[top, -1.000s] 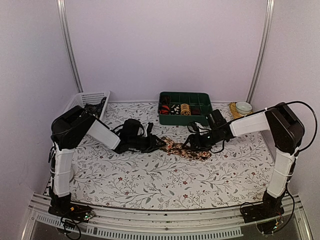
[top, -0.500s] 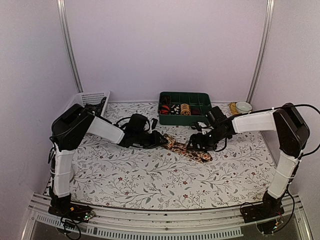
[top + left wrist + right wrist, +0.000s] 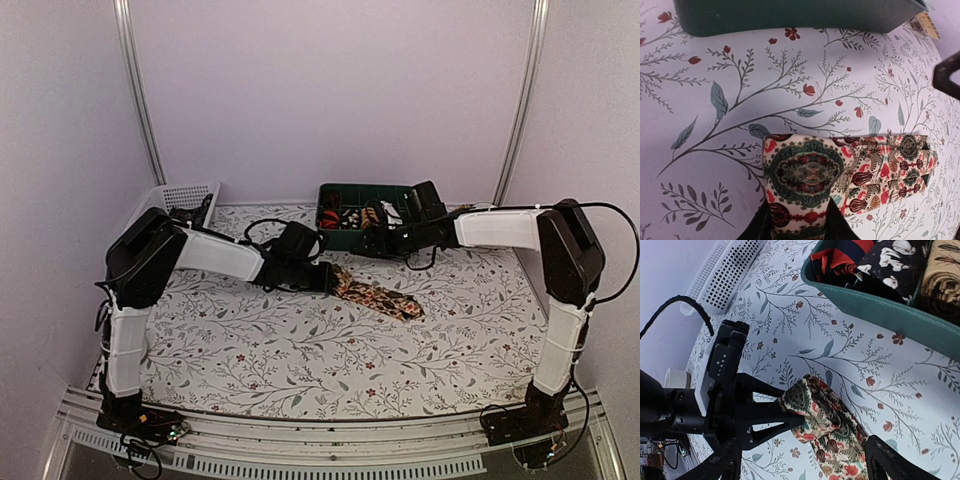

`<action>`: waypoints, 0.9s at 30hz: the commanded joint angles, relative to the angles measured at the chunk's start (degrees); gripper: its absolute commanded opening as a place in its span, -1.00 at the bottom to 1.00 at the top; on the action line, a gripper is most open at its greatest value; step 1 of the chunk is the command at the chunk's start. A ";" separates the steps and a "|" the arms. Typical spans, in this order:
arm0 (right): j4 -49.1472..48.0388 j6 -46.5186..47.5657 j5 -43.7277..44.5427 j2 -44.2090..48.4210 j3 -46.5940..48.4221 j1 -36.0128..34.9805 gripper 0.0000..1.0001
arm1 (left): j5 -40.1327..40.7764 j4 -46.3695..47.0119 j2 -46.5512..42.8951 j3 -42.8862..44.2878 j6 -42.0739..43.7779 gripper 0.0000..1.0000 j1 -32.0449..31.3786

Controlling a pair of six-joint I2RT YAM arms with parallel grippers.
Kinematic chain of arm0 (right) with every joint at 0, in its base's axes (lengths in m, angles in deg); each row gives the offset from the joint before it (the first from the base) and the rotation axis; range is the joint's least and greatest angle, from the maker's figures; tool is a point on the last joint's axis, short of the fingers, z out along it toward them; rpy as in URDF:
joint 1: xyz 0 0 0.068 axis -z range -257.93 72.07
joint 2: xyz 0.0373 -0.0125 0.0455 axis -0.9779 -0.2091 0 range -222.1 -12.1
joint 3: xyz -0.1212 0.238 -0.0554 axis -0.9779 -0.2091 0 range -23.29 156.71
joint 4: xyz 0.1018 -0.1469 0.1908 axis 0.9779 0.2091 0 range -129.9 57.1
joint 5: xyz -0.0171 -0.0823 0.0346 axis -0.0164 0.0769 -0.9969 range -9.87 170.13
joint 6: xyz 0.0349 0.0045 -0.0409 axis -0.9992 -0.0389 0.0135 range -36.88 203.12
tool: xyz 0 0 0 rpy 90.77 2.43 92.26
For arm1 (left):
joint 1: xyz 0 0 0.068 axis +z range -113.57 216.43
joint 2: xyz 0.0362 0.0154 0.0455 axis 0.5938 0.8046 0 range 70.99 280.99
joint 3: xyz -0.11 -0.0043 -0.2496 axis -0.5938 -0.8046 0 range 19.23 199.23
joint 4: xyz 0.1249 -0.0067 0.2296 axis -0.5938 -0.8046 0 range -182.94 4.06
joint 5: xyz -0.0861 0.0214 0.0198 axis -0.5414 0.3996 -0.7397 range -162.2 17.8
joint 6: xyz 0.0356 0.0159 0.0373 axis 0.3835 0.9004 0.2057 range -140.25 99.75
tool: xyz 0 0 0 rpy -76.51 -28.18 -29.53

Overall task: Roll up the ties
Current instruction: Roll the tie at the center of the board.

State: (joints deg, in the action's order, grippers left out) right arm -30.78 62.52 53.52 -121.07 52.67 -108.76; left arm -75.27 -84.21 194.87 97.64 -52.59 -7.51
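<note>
A patterned tie [image 3: 378,296] in cream, red and green lies partly folded on the floral tablecloth, running from the middle toward the right. My left gripper [image 3: 326,277] is shut on its left end; in the left wrist view the tie [image 3: 805,170] sits between the fingers [image 3: 757,231], with the left gripper [image 3: 799,222] low in the frame. My right gripper [image 3: 374,242] is open and empty, raised in front of the green box. In the right wrist view the right gripper [image 3: 802,460] is spread wide above the tie [image 3: 832,427] and the left gripper [image 3: 782,417].
A green compartment box [image 3: 400,195] holding several rolled ties stands at the back centre, close behind the right gripper; it also shows in the right wrist view [image 3: 875,302]. A white basket [image 3: 180,197] is at the back left. A small white bowl [image 3: 487,213] is at the back right.
My right gripper has let go of the tie and drawn up and back toward the green box. My left gripper has stayed nearly in place with the tie's end. The tie now lies stretched out.
</note>
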 commanded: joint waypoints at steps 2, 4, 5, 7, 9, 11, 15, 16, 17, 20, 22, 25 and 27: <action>-6.51 -1.86 -8.28 -11.31 1.62 0.75 0.64 | 3.62 -8.76 -0.50 -2.27 3.68 -0.46 0.30; -7.06 -2.47 -8.84 -12.81 1.35 0.72 0.55 | 3.17 -8.76 -0.77 -2.13 4.03 -0.45 0.56; -7.10 -2.50 -8.93 -13.44 1.19 0.76 0.51 | 2.93 -8.72 -0.80 -2.12 4.22 -0.45 0.73; -6.98 -2.28 -9.62 -14.32 0.92 0.77 0.42 | 2.61 -9.12 -0.91 -1.73 4.42 -0.45 0.95; -6.24 -2.00 -10.38 -14.67 0.66 0.69 0.25 | 2.41 -9.65 -0.76 -1.38 4.73 -0.45 1.31; -4.96 -1.54 -10.35 -14.86 0.48 0.40 0.04 | 2.10 -10.47 -0.67 -0.88 5.07 -0.44 1.52; -2.78 -0.06 -8.45 -14.41 -0.94 -0.85 -0.20 | 2.08 -11.55 -1.08 -0.30 5.81 -0.42 1.89; -2.76 0.18 -8.15 -14.23 -1.54 -1.21 -0.20 | 1.99 -11.93 -1.17 -0.16 6.00 -0.42 1.94; -2.74 0.27 -7.79 -14.17 -2.05 -1.45 -0.21 | 1.82 -12.03 -1.18 -0.04 6.19 -0.42 2.01; -2.94 0.35 -7.03 -14.24 -3.20 -1.87 -0.21 | 1.72 -12.23 -1.18 0.01 6.32 -0.41 1.96; -2.43 0.53 -6.10 -14.49 -3.44 -1.99 -0.22 | 1.54 -12.27 -1.18 0.01 6.15 -0.41 1.96; -0.84 1.20 -4.30 -14.89 -3.54 -2.42 -0.25 | 1.40 -12.24 -1.52 -0.16 5.91 -0.41 1.95; 0.09 1.55 -4.02 -14.96 -3.58 -2.85 -0.28 | 1.43 -12.19 -1.77 -0.22 5.65 -0.41 2.03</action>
State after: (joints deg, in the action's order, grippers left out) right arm -34.12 62.65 46.61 -132.09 50.01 -110.66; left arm -74.75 -89.28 193.47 98.19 -47.80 -6.27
